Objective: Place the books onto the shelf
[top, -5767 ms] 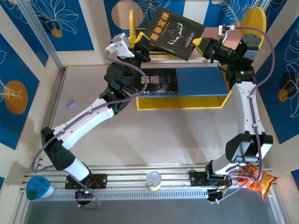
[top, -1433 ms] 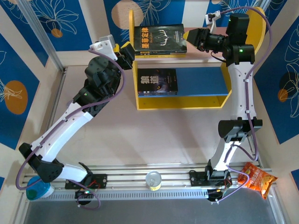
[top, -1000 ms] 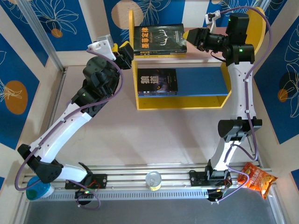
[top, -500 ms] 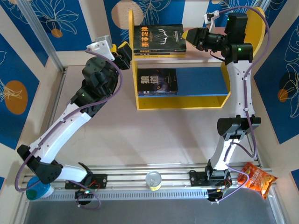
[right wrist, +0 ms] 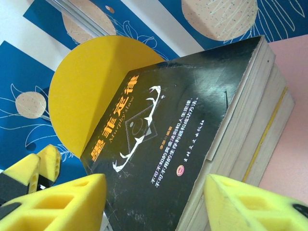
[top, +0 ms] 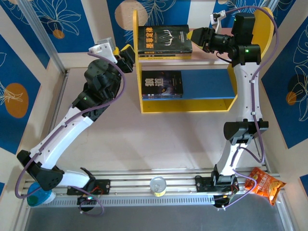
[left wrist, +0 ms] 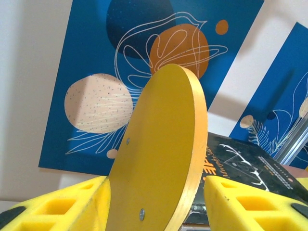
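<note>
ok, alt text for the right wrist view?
A black book with an orange Chinese title tops a stack on the shelf's pink board, a round yellow side panel behind it. The open right gripper has its yellow fingers framing the stack's near end from the bottom corners.

The black book [top: 164, 39] (earlier tilted in midair) now lies flat on the shelf [top: 207, 83]; the jaws of the right gripper [top: 194, 35] have spread

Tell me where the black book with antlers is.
In the top view, the book tops the stack at the left end of the shelf's upper board, with the right gripper just off its right edge.
</note>
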